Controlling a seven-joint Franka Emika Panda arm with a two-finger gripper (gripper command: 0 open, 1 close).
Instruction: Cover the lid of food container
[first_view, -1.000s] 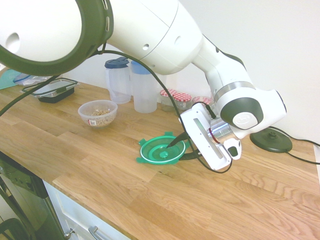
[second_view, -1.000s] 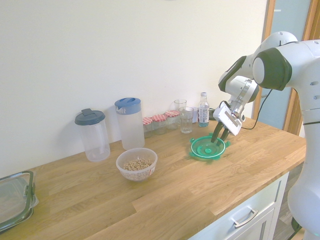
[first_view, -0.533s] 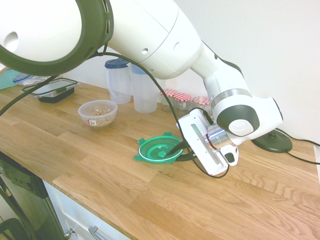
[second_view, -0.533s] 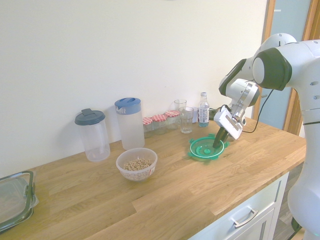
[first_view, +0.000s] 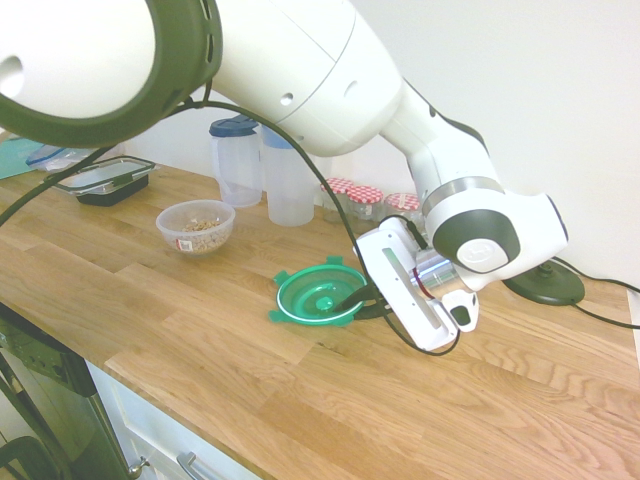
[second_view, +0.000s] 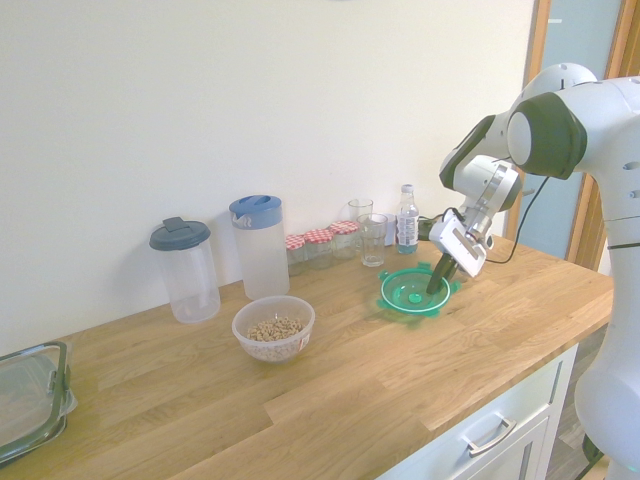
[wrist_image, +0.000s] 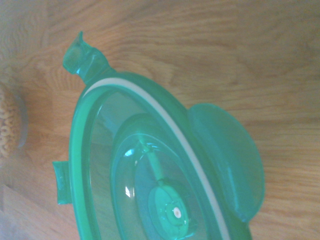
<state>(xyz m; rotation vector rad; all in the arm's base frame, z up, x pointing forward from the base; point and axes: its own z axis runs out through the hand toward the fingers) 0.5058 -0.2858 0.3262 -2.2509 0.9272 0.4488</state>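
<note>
pale wall is standing behind a wooden tabletop (first_view: 230, 375). the gripper (first_view: 352, 304) is pressing together on the near rim of the green lid (first_view: 302, 303), apparently pinching it. the lid is extending from the fingertips toward the food container (first_view: 195, 228); being round, it is presenting no long axis. the single arm is serving both items.

governing relation: the container is lying beyond the lid from the gripper, well apart, and is standing uncovered. the coming move is likely calling for a lift, then a carry in that direction; the off-centre hold is risking a tilted lid.

count: one lid is at the fingertips; one food container and one black-rimmed box (first_view: 112, 187) are lying beyond the gripper. two pitchers (second_view: 264, 262), three checked-lid jars (second_view: 319, 251), two drinking glasses (second_view: 373, 242) and one bottle (second_view: 407, 222) are standing toward the wall from the gripper.
</note>
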